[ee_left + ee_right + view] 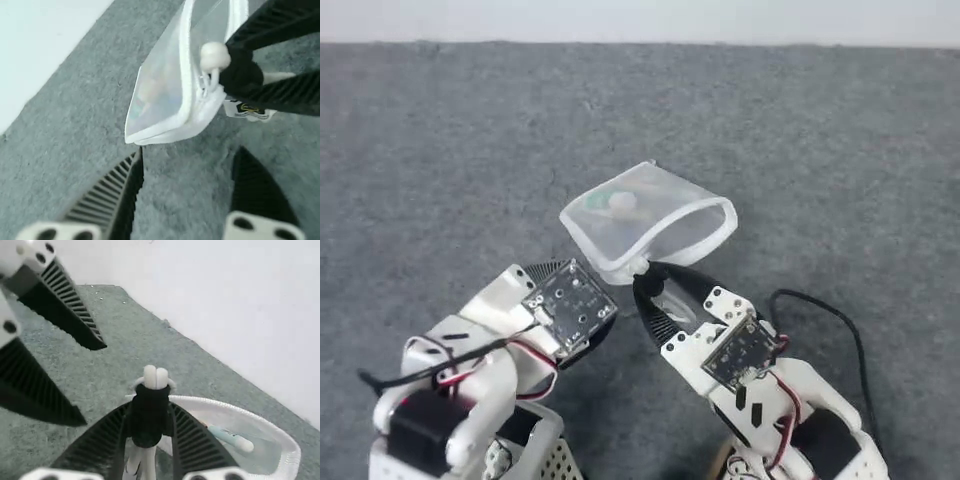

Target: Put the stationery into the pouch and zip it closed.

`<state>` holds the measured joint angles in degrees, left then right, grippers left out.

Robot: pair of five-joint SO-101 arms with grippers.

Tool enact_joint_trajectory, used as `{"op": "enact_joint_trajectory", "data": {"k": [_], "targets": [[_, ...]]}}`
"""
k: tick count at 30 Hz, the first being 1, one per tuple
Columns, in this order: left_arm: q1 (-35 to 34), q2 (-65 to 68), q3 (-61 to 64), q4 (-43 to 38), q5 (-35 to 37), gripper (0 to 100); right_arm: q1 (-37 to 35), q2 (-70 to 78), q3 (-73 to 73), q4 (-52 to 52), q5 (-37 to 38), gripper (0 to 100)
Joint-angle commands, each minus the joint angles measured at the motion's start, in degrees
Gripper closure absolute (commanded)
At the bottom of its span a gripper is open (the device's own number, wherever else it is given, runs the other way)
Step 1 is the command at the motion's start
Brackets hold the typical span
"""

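Observation:
A translucent white pouch (650, 215) hangs mid-table above the grey carpet, its mouth gaping toward the right arm. A pale green and white piece of stationery (618, 203) shows through its wall, and a pen (230, 437) lies inside. My right gripper (645, 272) is shut on the zipper pull (156, 377), a dark tab with a white bead (215, 55), at the pouch's (280, 460) near corner. My left gripper (190, 155) stands open just short of the pouch's (160, 95) closed end, apart from it, with nothing between its fingers. In the right wrist view the left gripper (92, 385) is spread wide.
Grey carpet (440, 150) covers the table on all sides of the pouch, up to a white wall (225, 300) at the back. A black cable (825, 310) loops beside the right arm. A small white label (245, 110) hangs from the pouch's seam.

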<state>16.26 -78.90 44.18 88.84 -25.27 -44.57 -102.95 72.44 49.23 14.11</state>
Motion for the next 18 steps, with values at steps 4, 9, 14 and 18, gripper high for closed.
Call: {"op": "enact_joint_trajectory", "data": {"k": [4, 9, 14, 18], "targets": [[0.53, -4.66, 5.41, -6.07, -0.53, 72, 0.57, -1.19, -4.66, -1.45, -0.53, 99.4], [0.35, -5.54, 11.65, -13.71, -0.35, 72, 0.57, -1.19, -5.45, -0.66, -0.62, 99.4], [0.7, -6.42, 16.48, -21.01, -0.26, 72, 0.48, -1.19, -5.45, -0.13, -0.62, 99.4], [0.79, -6.24, 19.82, -26.37, -0.26, 72, 0.22, -1.19, -5.19, 0.13, -0.7, 99.4]]}}
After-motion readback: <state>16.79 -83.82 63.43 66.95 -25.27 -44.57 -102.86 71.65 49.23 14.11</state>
